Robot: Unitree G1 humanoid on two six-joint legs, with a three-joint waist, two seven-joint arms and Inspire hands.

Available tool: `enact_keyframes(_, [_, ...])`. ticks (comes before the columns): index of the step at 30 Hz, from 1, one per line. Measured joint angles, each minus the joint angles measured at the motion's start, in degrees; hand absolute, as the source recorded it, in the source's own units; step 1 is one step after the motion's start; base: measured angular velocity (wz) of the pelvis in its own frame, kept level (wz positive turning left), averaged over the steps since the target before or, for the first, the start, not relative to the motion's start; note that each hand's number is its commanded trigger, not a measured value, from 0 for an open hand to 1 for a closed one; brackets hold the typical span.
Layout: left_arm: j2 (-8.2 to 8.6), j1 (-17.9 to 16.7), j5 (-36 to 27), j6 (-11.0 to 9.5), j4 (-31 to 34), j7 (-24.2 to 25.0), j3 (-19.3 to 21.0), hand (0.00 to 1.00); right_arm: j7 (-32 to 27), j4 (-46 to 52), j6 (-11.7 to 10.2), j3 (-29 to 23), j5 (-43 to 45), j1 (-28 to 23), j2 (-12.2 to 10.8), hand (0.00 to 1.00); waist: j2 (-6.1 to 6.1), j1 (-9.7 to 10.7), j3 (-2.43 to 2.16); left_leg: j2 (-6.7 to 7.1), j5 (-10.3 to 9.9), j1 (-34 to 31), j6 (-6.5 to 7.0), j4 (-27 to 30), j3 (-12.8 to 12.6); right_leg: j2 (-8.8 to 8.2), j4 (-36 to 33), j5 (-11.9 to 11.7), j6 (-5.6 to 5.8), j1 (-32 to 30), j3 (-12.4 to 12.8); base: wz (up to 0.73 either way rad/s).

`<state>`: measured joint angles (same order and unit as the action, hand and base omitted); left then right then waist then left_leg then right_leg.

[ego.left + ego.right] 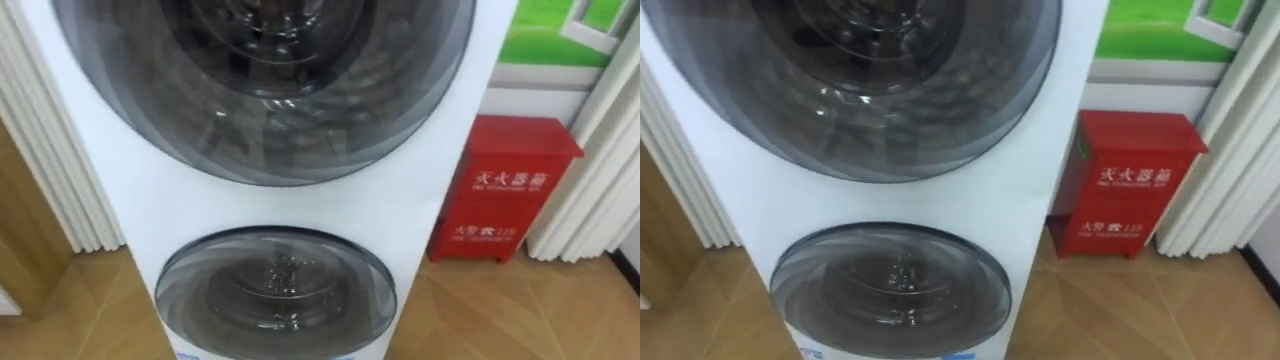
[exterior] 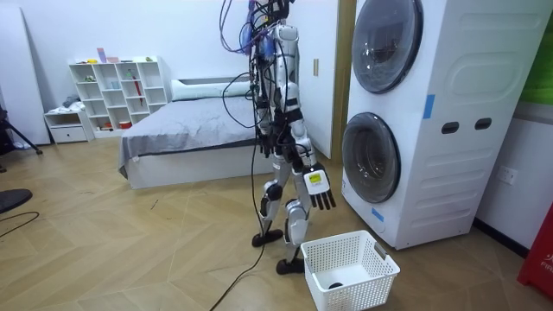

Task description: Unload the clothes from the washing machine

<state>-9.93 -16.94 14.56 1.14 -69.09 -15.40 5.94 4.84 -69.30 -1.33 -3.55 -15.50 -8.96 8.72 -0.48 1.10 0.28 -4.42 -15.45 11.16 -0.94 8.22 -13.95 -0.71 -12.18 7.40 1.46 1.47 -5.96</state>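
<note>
- While hanging low before the body, right hand (image 2: 320, 192) with fingers straight and loosely apart, clamped on nothing; standing on the wooden floor, facing the front of the washing machine (image 2: 449, 130), close to its lower corner
- Just beyond the hand, lower door (image 1: 275, 290) shut; upper door (image 1: 265, 80) shut too; behind the dark glass only drum metal and reflections, so cannot tell whether clothes lie inside
- By the feet, white basket (image 2: 380, 259) on the floor, near the machine's front edge; small dark thing (image 2: 335, 283) in it, kind unclear
- Fits clothes inside, or already out with doors closed again
- Clothes, by judgement: soft, limp, light, heavier and clingy if damp; best taken by a bunched fold, not a thin edge
</note>
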Motion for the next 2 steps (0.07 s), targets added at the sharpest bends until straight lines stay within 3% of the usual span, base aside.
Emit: enact_keyframes(2, [0.67, 0.4, 0.9, 0.4, 0.0, 0.0, 0.0, 0.00, -0.1, 0.0, 0.0, 0.0, 0.0, -0.1, 0.0, 0.00, 0.13, 0.2, -0.05, -0.07, 0.0, 0.0, -0.01, 0.1, 0.5, 0.00, 0.4, 0.0, -0.05, 0.5, -0.5, 0.09])
